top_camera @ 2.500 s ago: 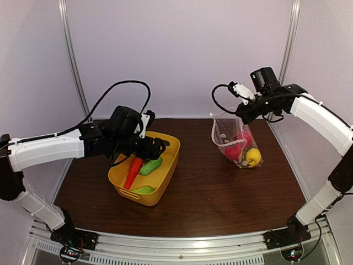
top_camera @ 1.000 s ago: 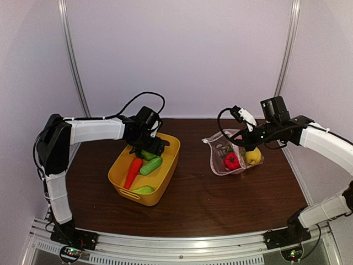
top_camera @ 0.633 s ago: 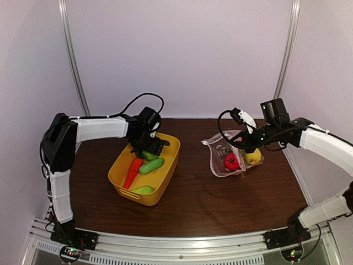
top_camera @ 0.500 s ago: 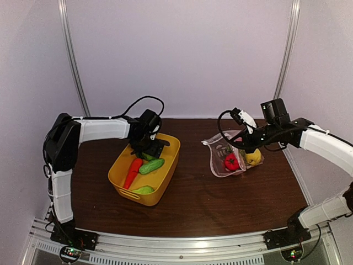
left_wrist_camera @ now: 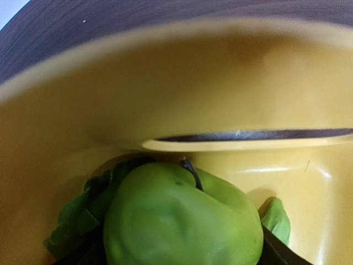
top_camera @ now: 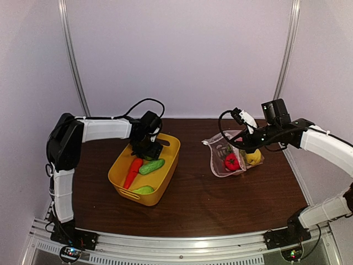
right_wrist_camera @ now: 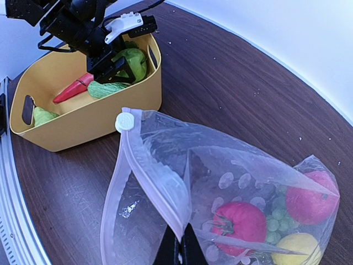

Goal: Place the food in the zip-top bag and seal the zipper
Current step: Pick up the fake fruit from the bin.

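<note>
Found the glossy green plastic toy vegetable (left_wrist_camera: 182,221) low at the far end of the yellow plastic tub (top_camera: 165,185), against the back wall below the handle slot, with a ruffled green scrap beside it, too close to the lens to name. Saw the left tool (top_camera: 148,150) reaching down into that end with jaws spread wide astride the vegetable and close against both flanks; could not tell whether pressing on it or merely bracketing it. Counted in the same tub an orange plastic carrot (top_camera: 132,171), a green plastic cucumber (top_camera: 151,165) and another small green piece (top_camera: 143,189). Located the clear dotted zip-top bag (right_wrist_camera: 231,182) on the dark wooden counter (top_camera: 220,204), well apart from the tub to the right, already holding a red plastic tomato, a red plastic apple, a yellow plastic lemon (right_wrist_camera: 298,251) and green grapes (right_wrist_camera: 276,223). Noted the right tool (right_wrist_camera: 177,249) clamped tight on the pale zipper (right_wrist_camera: 149,171) strip at the bag's mouth edge, propping the mouth open toward the tub. Judged the step in hand as picking up the vegetable, with loading roughly half done and sealing not begun. Reckoned the next move called for a firm squeeze on a rounded, slippery shape, a clean lift over the tub wall, and a carry across to the propped mouth.
</note>
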`<act>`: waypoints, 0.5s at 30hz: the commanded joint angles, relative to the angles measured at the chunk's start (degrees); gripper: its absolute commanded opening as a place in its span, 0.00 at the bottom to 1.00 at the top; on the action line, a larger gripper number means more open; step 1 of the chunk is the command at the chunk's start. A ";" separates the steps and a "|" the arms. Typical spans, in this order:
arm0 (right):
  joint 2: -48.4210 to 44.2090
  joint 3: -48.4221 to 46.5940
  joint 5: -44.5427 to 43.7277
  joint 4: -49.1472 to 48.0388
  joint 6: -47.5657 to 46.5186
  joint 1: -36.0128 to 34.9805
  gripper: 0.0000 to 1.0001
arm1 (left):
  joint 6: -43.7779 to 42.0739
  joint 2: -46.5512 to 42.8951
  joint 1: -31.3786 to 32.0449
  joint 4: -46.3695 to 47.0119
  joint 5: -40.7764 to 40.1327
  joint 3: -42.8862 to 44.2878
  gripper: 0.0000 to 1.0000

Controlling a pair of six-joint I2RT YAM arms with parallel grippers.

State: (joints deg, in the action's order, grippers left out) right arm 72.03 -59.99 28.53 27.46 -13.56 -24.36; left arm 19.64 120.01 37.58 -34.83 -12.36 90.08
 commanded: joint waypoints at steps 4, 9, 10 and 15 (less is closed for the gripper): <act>-1.38 1.24 0.08 -0.89 -0.28 0.54 0.00 | 0.29 -9.31 -0.24 -0.49 1.81 0.35 0.66; -1.32 1.53 0.09 -0.99 -0.39 0.65 0.00 | 0.79 -14.75 0.50 -1.69 2.07 -0.32 0.65; -1.24 1.49 -0.04 -0.94 -0.41 0.64 0.00 | 0.95 -15.86 0.78 -1.88 2.08 -0.59 0.65; -1.27 1.19 -0.59 -0.80 -0.31 0.63 0.00 | 1.45 -21.32 3.86 -1.11 4.14 -2.40 0.64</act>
State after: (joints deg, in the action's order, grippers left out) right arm 71.57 -59.42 28.51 27.16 -13.63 -24.01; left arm 20.25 102.48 38.61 -36.14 -10.81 89.38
